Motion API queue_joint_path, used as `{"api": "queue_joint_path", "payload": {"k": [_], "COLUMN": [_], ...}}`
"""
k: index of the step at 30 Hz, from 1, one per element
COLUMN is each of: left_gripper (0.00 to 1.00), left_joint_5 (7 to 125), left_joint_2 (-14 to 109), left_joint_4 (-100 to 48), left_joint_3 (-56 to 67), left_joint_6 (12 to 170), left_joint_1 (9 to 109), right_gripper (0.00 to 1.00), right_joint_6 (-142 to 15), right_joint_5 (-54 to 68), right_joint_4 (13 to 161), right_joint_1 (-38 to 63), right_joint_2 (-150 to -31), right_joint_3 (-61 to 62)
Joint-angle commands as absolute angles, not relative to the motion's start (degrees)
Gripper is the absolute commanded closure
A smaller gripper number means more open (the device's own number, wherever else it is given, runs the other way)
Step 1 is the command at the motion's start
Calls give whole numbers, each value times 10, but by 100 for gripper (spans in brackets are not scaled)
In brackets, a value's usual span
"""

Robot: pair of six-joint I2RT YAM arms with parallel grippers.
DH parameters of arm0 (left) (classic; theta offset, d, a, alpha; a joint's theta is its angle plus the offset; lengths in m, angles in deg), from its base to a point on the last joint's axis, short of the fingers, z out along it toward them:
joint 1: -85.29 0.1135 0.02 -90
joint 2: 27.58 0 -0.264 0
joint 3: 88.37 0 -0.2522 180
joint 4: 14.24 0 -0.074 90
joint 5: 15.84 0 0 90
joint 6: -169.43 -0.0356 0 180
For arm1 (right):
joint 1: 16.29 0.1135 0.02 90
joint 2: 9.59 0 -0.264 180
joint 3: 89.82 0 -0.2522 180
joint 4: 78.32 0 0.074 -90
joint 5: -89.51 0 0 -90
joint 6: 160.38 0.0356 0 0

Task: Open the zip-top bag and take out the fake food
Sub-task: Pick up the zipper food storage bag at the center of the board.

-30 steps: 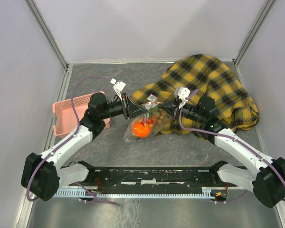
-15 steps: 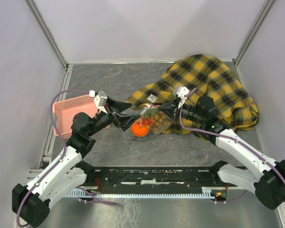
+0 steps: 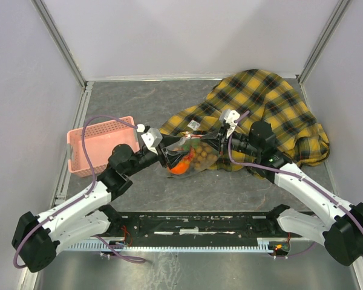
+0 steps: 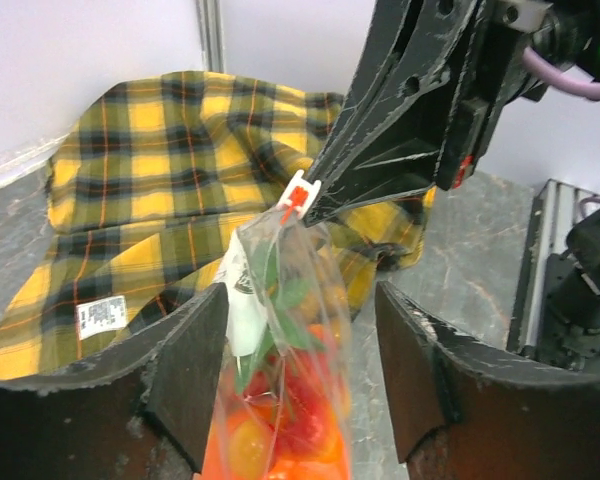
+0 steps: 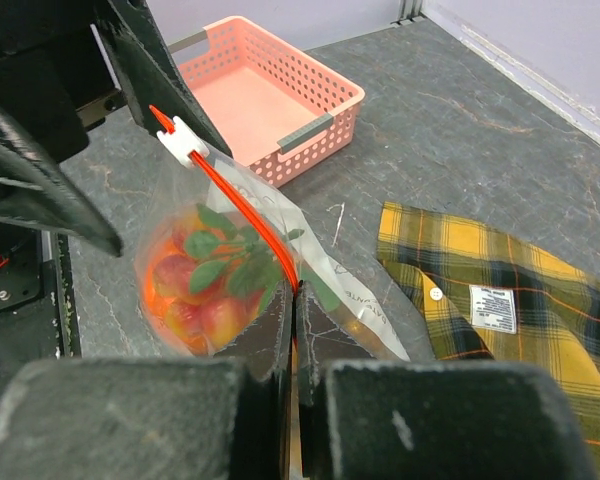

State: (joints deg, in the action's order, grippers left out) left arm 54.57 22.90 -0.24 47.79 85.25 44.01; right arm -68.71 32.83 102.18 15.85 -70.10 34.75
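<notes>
No text legible, white tag (image 5: 490, 308) on plaid cloth (image 3: 272, 103), print too small to read

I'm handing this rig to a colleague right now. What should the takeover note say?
Left gripper: open, one finger on either side of the zip-top bag, not clamped.
Right gripper: shut on the bag's red zip strip.
Bag: between the two grippers, in front of the plaid cloth; the pink basket is off to the left arm's side.
Done: bag gripped by its zip edge.
Left: the zip looks closed and the fake food is all inside. Open the bag and take the food out.
</notes>
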Motion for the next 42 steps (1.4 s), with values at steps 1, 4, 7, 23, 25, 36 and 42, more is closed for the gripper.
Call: {"api": "queue_joint_path", "payload": {"k": [1,4,7,23,25,36,42], "left_gripper": [36,42,52,97,97,97,97], "left_joint_5": [579,577,577,529,526,512,507], "left_joint_2": [234,242,256,270,272,279,279], "left_joint_4": [15,14,26,15,15,15,14], "left_joint_3": [453,446,444,429,428,424,422], "left_joint_6": [793,790,800,837,838,855,858], "left_joint_1": [439,439,439,439,438,439,439], "right_gripper": [98,98,98,23,22,39,60], "right_joint_6": [-682,-684,-689,-655,-658,-722,-728], "right_joint_5": [346,346,347,414,417,435,429], "right_joint_4": [1059,1060,1056,1168,1193,1194,1189], "right_joint_1": [160,162,166,177,179,205,210], "right_joint_2": [-699,-700,-699,-703,-706,-729,-728], "right_joint_3": [324,324,323,336,339,326,322]}}
